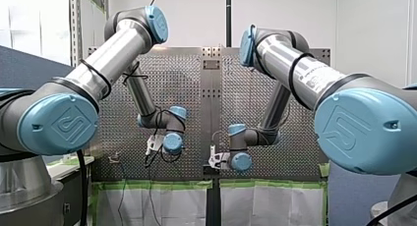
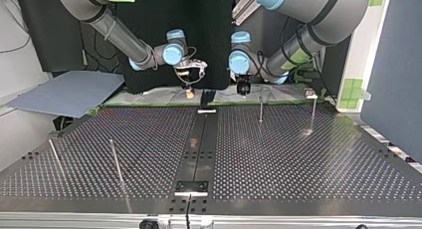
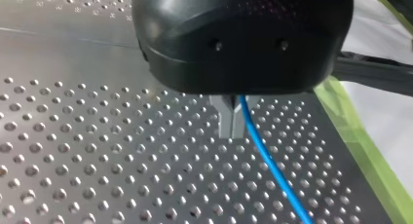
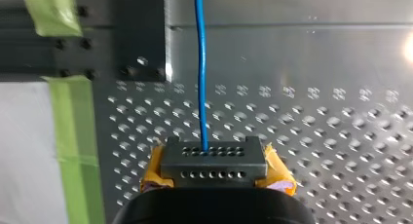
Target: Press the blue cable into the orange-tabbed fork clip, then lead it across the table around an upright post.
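Note:
The blue cable (image 3: 272,165) comes out from between the metal fingers (image 3: 225,118) of my left gripper (image 3: 232,134), which is shut on it just above the perforated table (image 3: 97,151). In the right wrist view the same blue cable (image 4: 200,78) runs straight ahead from my right gripper (image 4: 207,158), whose yellow-taped pads (image 4: 214,160) are shut on it. In the top view my right gripper (image 2: 188,93) and my left gripper (image 2: 243,92) hang side by side at the table's far edge. No orange-tabbed clip can be made out in any view.
Thin upright posts stand on the table: two (image 2: 261,109) (image 2: 313,112) at the top view's far right, two (image 2: 115,162) (image 2: 54,157) at its near left. A dark strip (image 2: 199,149) runs down the middle. Green tape (image 4: 73,117) lines the table edge beside both grippers.

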`<move>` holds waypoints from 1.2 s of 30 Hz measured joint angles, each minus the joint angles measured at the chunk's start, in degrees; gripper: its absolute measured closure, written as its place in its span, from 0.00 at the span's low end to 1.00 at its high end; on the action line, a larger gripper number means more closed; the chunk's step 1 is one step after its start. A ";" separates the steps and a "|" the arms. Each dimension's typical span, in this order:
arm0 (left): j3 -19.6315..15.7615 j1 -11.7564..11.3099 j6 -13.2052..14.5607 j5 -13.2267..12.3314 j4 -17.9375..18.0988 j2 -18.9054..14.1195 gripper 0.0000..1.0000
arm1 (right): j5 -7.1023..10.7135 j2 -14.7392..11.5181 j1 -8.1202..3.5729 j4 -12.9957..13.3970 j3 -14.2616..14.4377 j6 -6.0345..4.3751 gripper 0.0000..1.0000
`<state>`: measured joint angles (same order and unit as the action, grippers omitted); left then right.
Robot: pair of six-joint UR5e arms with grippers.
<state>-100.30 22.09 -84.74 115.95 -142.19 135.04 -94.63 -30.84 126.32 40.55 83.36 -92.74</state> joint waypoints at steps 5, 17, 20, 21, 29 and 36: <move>2.17 2.14 0.04 0.58 -1.58 -0.84 1.00 | -0.91 -2.90 -0.14 -2.93 -0.05 0.28 1.00; 8.58 8.55 -2.30 5.01 -6.24 -3.14 1.00 | -0.76 -9.45 -0.70 -7.81 -0.07 0.37 1.00; 9.76 10.30 -2.54 5.15 -6.39 -3.22 1.00 | -0.75 -11.28 -1.02 -8.55 -0.07 0.39 1.00; 9.94 10.82 -2.61 5.17 -6.44 -3.25 1.00 | -0.74 -11.81 -1.10 -8.67 -0.07 0.37 1.00; 10.30 12.75 -4.85 5.58 -7.01 -4.15 1.00 | -0.68 -16.18 -1.88 -9.43 -0.07 0.18 1.00; 10.32 12.39 -6.85 5.38 -7.11 -5.81 1.00 | -0.67 -19.97 -2.38 -10.29 -0.07 0.37 1.00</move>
<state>-89.98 34.48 -91.60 121.34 -149.30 129.24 -95.30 -50.82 123.94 30.27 83.29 -92.37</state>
